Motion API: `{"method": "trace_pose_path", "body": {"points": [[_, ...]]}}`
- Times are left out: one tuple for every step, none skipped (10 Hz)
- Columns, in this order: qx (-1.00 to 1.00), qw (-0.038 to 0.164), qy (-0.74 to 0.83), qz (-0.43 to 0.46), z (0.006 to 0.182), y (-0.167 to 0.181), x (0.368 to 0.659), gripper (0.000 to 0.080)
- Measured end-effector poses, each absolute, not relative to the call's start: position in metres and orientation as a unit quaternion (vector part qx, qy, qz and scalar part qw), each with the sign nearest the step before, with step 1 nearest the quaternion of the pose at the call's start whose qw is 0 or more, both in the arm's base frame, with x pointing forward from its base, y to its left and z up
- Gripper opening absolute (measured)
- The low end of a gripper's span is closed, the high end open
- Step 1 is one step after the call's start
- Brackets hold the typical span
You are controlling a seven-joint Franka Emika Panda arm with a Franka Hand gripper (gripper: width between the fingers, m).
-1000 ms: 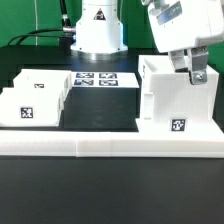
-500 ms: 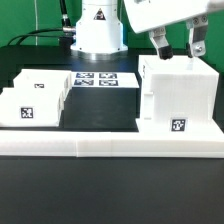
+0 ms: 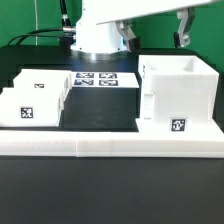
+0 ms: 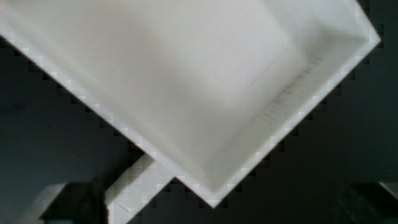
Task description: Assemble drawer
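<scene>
Above the drawer shell (image 3: 182, 95) the gripper (image 3: 158, 38) hovered wide open, holding nothing. Risk judged: an off-centre grasp on the nearer small box (image 3: 20, 105) could tilt it and jam its insertion.

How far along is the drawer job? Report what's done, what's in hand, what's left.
Done: the shell stands upright against the rail, at the exterior view's right. In hand: nothing; the gripper hovers open above the shell. Left: the nearer box and the farther box lie apart from the shell at the exterior view's left, not yet slid in.
</scene>
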State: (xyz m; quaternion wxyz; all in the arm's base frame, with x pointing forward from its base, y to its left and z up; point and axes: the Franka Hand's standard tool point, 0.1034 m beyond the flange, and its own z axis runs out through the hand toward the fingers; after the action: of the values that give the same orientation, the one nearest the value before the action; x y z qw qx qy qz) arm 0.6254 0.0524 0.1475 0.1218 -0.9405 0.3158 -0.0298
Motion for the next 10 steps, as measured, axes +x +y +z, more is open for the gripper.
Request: {"method": "trace_pose_path", "body": {"points": [[-0.952, 0.120, 0.279, -0.034, 0.147, 0.052, 0.625, 0.0649], [-0.961, 0.119, 0.246, -0.038, 0.147, 0.051, 0.625, 0.0649], [-0.977, 0.106, 0.182, -0.040, 0.145, 0.040, 0.620, 0.0649], [-0.981, 0.100, 0.161, -0.038, 0.144, 0.024, 0.611, 0.0649], [-0.986, 0.091, 0.138, -0.038, 0.144, 0.009, 0.603, 0.0649], [-0.989, 0.086, 0.117, -0.038, 0.141, -0.004, 0.597, 0.0649], [-0.990, 0.079, 0.102, -0.051, 0.132, -0.024, 0.591, 0.0649], [-0.987, 0.091, 0.119, -0.055, 0.123, -0.036, 0.584, 0.0649], [-0.987, 0.092, 0.125, -0.052, 0.122, -0.038, 0.583, 0.0649], [-0.987, 0.092, 0.124, -0.052, 0.122, -0.037, 0.583, 0.0649]]}}
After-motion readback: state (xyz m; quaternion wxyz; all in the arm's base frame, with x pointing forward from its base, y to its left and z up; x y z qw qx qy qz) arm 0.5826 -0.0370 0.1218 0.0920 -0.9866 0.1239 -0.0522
